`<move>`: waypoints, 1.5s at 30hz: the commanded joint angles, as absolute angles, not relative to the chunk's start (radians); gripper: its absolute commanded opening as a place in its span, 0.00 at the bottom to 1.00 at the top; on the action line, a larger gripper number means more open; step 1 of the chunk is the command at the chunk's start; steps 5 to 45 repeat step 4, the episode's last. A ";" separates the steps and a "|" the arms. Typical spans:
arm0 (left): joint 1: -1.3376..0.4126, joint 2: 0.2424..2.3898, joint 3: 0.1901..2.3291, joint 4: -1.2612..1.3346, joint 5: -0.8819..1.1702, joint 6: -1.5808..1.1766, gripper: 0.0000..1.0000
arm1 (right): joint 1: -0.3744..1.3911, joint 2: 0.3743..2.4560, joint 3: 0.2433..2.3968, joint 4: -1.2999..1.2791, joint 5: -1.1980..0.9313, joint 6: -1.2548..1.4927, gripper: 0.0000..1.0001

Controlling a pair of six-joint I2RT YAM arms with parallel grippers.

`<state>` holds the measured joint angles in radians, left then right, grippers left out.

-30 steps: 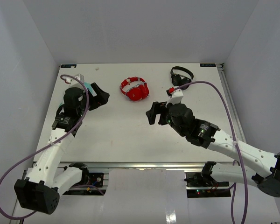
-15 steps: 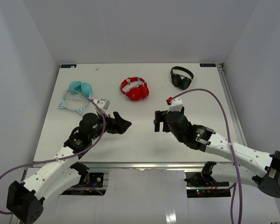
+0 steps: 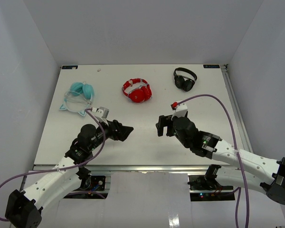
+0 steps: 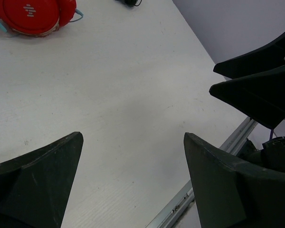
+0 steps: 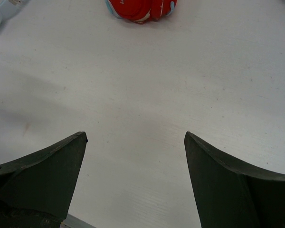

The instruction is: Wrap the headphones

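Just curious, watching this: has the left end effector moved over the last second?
Yes. The left end effector has drawn back from the teal headphones toward the near edge of the table.

The bench (image 4: 133,95) under both pincers is white and matt, with a fine grain and some small dark specks. The fingers of the left pincer (image 4: 132,137) and the right pincer (image 5: 135,137) look like smooth, dark, matt plastic. Beyond the left pincer, the red headphones (image 4: 33,14) have glossy plastic cups. Beside its right finger, the rail (image 4: 173,209) is dull grey metal. The teal headphones (image 3: 80,92) look like smooth plastic.
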<state>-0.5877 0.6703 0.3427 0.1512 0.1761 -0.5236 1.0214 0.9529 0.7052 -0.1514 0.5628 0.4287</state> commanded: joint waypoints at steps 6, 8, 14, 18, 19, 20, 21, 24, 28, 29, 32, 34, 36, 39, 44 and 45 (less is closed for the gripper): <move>-0.604 0.610 0.328 0.182 0.139 -0.504 0.98 | 1.020 0.957 0.711 -0.099 0.574 0.410 0.90; -0.604 0.610 0.328 0.182 0.139 -0.504 0.98 | 1.020 0.957 0.711 -0.099 0.574 0.410 0.90; -0.604 0.610 0.328 0.182 0.139 -0.504 0.98 | 1.020 0.957 0.711 -0.099 0.574 0.410 0.90; -0.604 0.610 0.328 0.182 0.139 -0.504 0.98 | 1.020 0.957 0.711 -0.099 0.574 0.410 0.90; -0.604 0.610 0.328 0.182 0.139 -0.504 0.98 | 1.020 0.957 0.711 -0.099 0.574 0.410 0.90; -0.604 0.610 0.328 0.182 0.139 -0.504 0.98 | 1.020 0.957 0.711 -0.099 0.574 0.410 0.90; -0.604 0.610 0.328 0.182 0.139 -0.504 0.98 | 1.020 0.957 0.711 -0.099 0.574 0.410 0.90; -0.604 0.610 0.328 0.182 0.139 -0.504 0.98 | 1.020 0.957 0.711 -0.099 0.574 0.410 0.90; -0.604 0.610 0.328 0.182 0.139 -0.504 0.98 | 1.020 0.957 0.711 -0.099 0.574 0.410 0.90; -0.604 0.610 0.328 0.182 0.139 -0.504 0.98 | 1.020 0.957 0.711 -0.099 0.574 0.410 0.90; -0.604 0.610 0.328 0.182 0.139 -0.504 0.98 | 1.020 0.957 0.711 -0.099 0.574 0.410 0.90; -0.604 0.610 0.328 0.182 0.139 -0.504 0.98 | 1.020 0.957 0.711 -0.099 0.574 0.410 0.90; -0.604 0.610 0.328 0.182 0.139 -0.504 0.98 | 1.020 0.957 0.711 -0.099 0.574 0.410 0.90; -0.604 0.610 0.328 0.182 0.139 -0.504 0.98 | 1.020 0.957 0.711 -0.099 0.574 0.410 0.90; -0.604 0.610 0.328 0.182 0.139 -0.504 0.98 | 1.020 0.957 0.711 -0.099 0.574 0.410 0.90; -0.604 0.610 0.328 0.182 0.139 -0.504 0.98 | 1.020 0.957 0.711 -0.099 0.574 0.410 0.90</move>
